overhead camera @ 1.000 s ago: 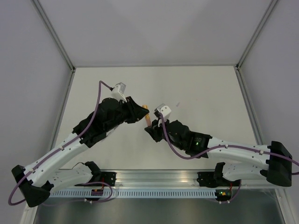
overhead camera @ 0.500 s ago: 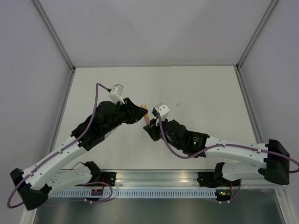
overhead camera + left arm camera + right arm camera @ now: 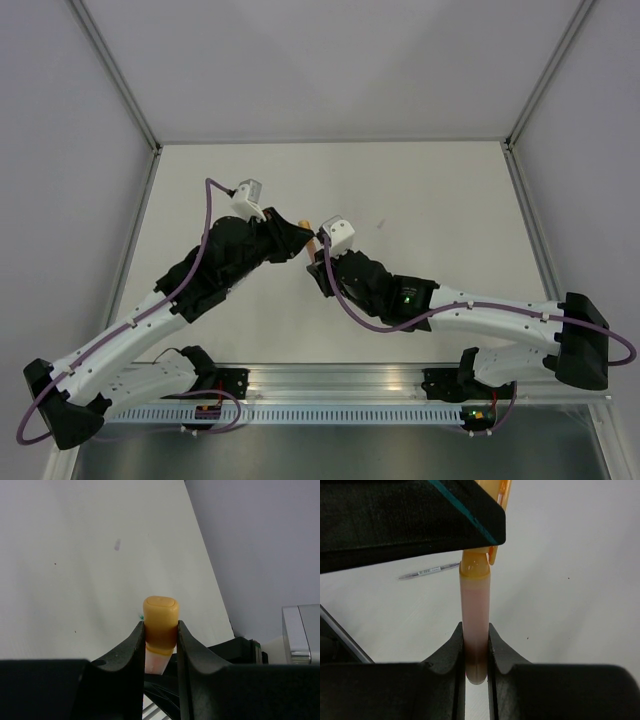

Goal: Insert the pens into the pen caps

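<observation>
While left hand point(image 3: 161, 636) squeezes stubby orange plastic cap point(image 3: 161, 614) by its sides, right hand point(image 3: 476, 636) grips thin pink-orange pen point(image 3: 475, 605) near its bottom end. Pen top meets cap mouth, up above white bench point(image 3: 430, 190). Thin pale grey pen point(image 3: 430, 571) lies flat on bench.

The right end effector point(image 3: 475, 630) pinches the orange-pink pen point(image 3: 475, 600) — its upper end inside the orange cap point(image 3: 476, 566).
</observation>
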Tool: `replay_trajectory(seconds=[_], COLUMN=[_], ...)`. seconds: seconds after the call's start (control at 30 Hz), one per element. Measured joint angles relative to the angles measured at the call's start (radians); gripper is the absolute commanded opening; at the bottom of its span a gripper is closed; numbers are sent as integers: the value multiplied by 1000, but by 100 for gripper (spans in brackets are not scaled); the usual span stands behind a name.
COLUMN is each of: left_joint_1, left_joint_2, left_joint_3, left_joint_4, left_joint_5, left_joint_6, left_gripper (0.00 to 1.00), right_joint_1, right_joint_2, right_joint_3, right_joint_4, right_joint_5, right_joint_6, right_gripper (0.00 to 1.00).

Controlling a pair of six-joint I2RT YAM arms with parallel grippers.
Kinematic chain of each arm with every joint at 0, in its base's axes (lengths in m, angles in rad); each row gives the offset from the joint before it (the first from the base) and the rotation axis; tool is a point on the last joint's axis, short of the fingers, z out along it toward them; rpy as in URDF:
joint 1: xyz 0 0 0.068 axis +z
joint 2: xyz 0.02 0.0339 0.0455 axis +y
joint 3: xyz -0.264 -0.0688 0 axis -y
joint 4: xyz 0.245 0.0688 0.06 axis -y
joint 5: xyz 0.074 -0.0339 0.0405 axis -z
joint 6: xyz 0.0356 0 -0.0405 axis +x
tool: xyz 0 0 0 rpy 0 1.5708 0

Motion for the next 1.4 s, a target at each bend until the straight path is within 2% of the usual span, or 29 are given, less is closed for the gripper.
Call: replay_trajectory(seconds=[0.33,0.57,0.7,0.73,0.8,0.87,0.9,1.17,1.3,1.4], left_joint_1=[-2,-2,-2,-2,-2,-3,-6,-4,-5,-7], left_joint_2=[0,-41,-76,-85,-101,-119,-129,-148,-177,-216], left_joint_3=[-1,-66,-85,-89,-98,-108,-117,-135,-135,-135], left_joint_4=[19,109,131,138,151,154,148,138,125,105], left_joint_5=[-69,-75,-74,-74,-74,-63,-50,-14,22,57], left_joint_6=[11,18,34,40,49,52,53,55,55,60], left_gripper=[4,8,20,29,41,48,57,72,87,92], right_joint_1=[1,1,2,3,5,4,-3,-18,-18,-18], right_joint_2=[46,57,58,58,56,54,49,-1,-21,-59], right_joint_3=[63,70,70,70,70,68,68,39,0,-39], right_joint_4=[-29,-16,25,34,55,87,116,200,241,257], right_joint_5=[43,54,44,42,34,37,41,58,47,32], right_joint_6=[-12,-19,-37,-43,-53,-56,-56,-62,-64,-64], right_gripper=[0,0,0,0,0,0,0,0,0,0])
